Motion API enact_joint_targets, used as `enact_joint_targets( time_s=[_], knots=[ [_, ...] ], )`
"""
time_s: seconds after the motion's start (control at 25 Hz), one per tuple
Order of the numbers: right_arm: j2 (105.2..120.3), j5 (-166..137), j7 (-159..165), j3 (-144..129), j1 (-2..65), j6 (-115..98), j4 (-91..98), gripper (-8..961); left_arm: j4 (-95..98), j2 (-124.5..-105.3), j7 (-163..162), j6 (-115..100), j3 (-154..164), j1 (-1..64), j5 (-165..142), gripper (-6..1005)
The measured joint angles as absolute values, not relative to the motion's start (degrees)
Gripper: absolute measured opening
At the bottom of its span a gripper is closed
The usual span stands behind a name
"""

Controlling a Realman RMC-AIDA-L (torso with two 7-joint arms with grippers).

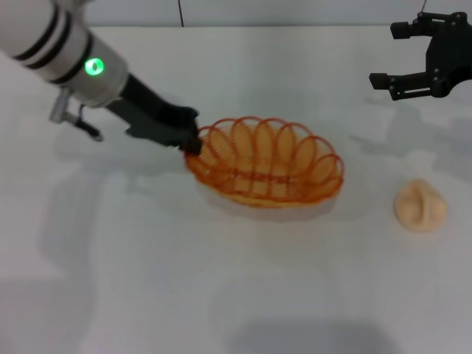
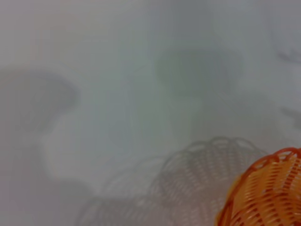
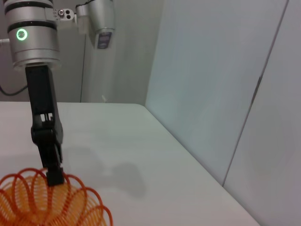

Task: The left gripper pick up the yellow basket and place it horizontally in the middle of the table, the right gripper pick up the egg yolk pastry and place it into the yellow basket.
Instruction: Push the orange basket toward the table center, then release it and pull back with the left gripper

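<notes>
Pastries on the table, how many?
1. The egg yolk pastry sits on the table, to the right of the yellow basket, apart from it. None visible inside the basket.

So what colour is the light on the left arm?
Green light, a glowing ring, clearest in the right wrist view.

Left gripper (image 1: 193, 141) lowered, fingers clamped; right gripper (image 1: 383, 81) raised, spread

Bare table (image 1: 243, 295) around egg yolk pastry (image 1: 420, 206); yellow basket (image 1: 265, 161) well apart.
</notes>
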State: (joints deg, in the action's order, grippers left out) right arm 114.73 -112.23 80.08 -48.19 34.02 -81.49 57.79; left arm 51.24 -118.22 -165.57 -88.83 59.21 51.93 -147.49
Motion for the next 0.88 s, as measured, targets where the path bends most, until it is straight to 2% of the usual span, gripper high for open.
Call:
enact_joint_targets(
  time_s=[0.12, 0.88],
  knots=[
    [114.72, -112.2, 79.8, -48.2, 34.0, -81.4, 57.8, 870, 51.8, -119.14, -167.4, -86.4, 62.3, 53.4, -146.7, 68],
    [114.87, -112.6, 79.0, -48.7, 33.9, -81.4, 58.5, 869, 46.6, -119.45, -172.4, -78.3, 68.0, 51.5, -138.2, 76]
  ],
)
